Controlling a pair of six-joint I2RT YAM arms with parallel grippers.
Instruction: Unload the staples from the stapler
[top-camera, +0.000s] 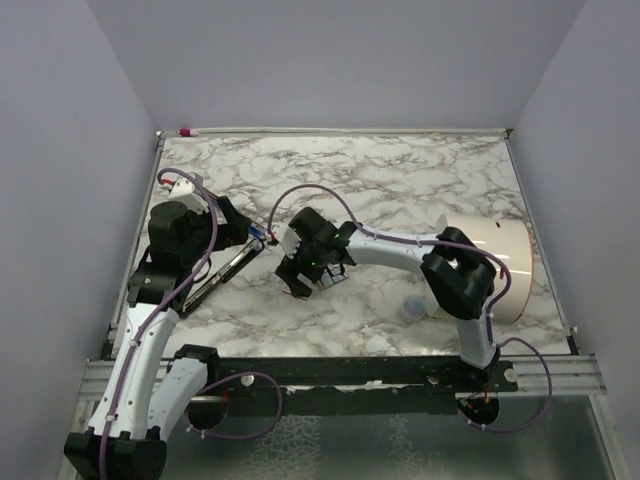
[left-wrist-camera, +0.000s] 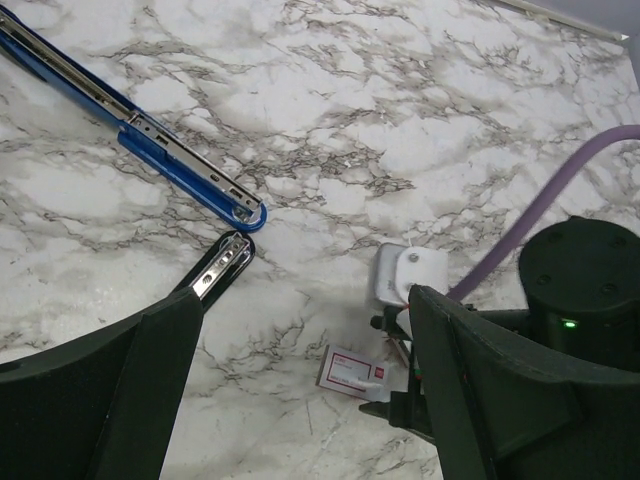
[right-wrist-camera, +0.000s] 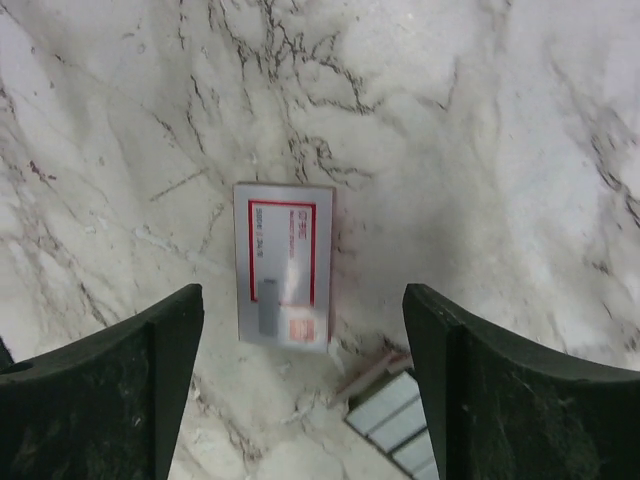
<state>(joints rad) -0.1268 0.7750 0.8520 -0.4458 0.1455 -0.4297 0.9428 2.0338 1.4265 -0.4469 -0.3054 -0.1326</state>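
The stapler lies open on the marble at centre left (top-camera: 225, 272). In the left wrist view its blue-trimmed arm (left-wrist-camera: 150, 140) is swung apart from the black base with its metal rail (left-wrist-camera: 222, 265). My left gripper (left-wrist-camera: 300, 400) is open and empty over the base's tip, which runs under its left finger (left-wrist-camera: 100, 400). My right gripper (right-wrist-camera: 305, 400) is open and empty just above a small white box with red print (right-wrist-camera: 283, 262). A short grey staple strip (right-wrist-camera: 268, 305) lies on that box. Several more grey strips (right-wrist-camera: 395, 420) lie side by side by the right finger (right-wrist-camera: 520, 390).
A big white cylinder tub (top-camera: 495, 265) lies on its side at the right, behind the right arm. A small round pale cap (top-camera: 412, 310) sits near that arm's base. The right wrist and its purple cable (left-wrist-camera: 560, 190) crowd the left gripper's right side.
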